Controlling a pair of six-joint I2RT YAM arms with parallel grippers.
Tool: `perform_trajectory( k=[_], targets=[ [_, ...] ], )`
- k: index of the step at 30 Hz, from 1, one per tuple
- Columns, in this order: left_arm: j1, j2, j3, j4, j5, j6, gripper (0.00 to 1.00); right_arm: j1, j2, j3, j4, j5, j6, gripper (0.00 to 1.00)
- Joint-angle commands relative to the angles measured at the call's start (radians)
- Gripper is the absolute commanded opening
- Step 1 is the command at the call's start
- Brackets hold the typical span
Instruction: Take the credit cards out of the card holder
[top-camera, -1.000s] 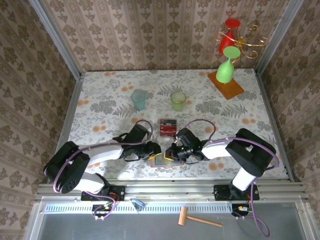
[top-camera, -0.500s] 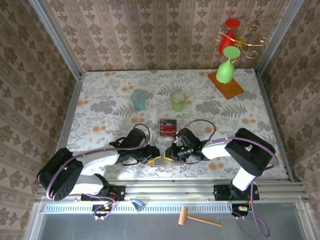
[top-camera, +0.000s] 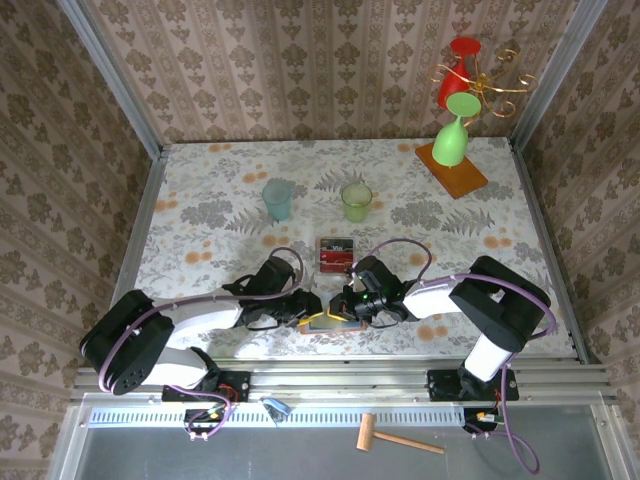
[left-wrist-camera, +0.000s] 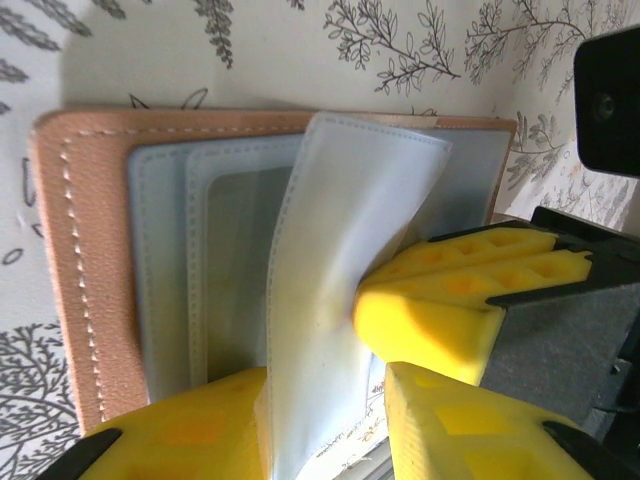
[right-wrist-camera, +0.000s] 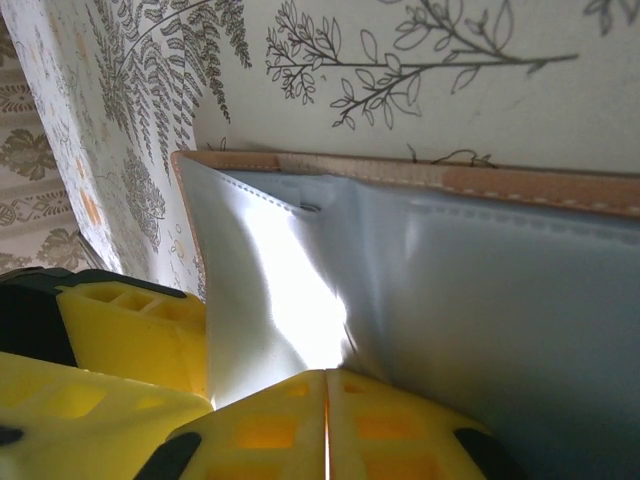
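Floral bench (top-camera: 200, 230) bearing card holder (left-wrist-camera: 180, 270), spread open, tan side down. Left of card holder: left end effector (left-wrist-camera: 325, 400) released, fingers (left-wrist-camera: 200, 435) apart astride the raised clear sleeve (left-wrist-camera: 340, 230). Right of card holder: right end effector (right-wrist-camera: 325, 385) clenched, pads (right-wrist-camera: 250, 430) meeting on that sleeve's edge. Just beyond card holder, apart from it: red credit cards (top-camera: 336, 258) in a small clear tray (top-camera: 322, 254).

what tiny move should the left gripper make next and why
Probably close the left gripper on the raised sleeve flap of the card holder: the flap stands between its open fingers, with the right gripper shut at the flap's edge.
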Motion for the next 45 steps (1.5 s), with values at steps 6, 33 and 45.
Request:
perform_trajectory(
  k=[6, 33, 45],
  targets=[
    [0.01, 0.007, 0.064, -0.019, -0.016, 0.037, 0.35, -0.007, -0.097, 0.026, -0.179, 0.043, -0.028, 0.14],
    [-0.036, 0.199, 0.169, 0.209, 0.075, -0.017, 0.3, -0.224, -0.574, -0.013, -0.681, 0.174, -0.193, 0.24],
    [-0.07, 0.294, 0.201, 0.281, 0.087, -0.042, 0.32, -0.241, -0.603, -0.031, -0.684, 0.163, -0.19, 0.25]
  ],
)
